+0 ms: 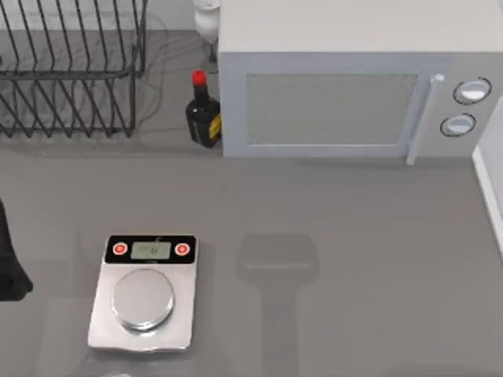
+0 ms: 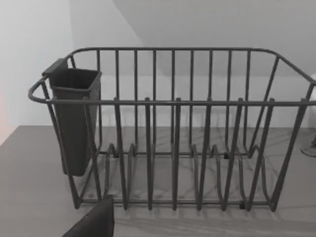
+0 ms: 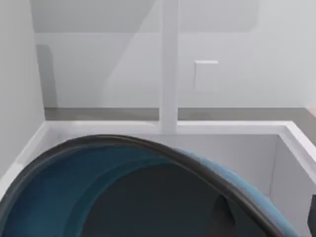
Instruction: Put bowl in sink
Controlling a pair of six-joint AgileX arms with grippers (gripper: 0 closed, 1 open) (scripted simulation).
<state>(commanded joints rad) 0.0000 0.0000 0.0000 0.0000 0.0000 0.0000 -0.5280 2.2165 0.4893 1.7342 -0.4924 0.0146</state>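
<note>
I cannot tell if the right gripper is pinching the wide round teal-blue bowl (image 3: 74, 192), which fills the near part of the right wrist view. The bowl sits just above or inside the white sink (image 3: 296, 143), by its rim. So the job looks nearly done; letting go may be left. The left arm (image 1: 9, 267) waits at the table's left edge, facing the dark wire dish rack (image 2: 173, 148)
</note>
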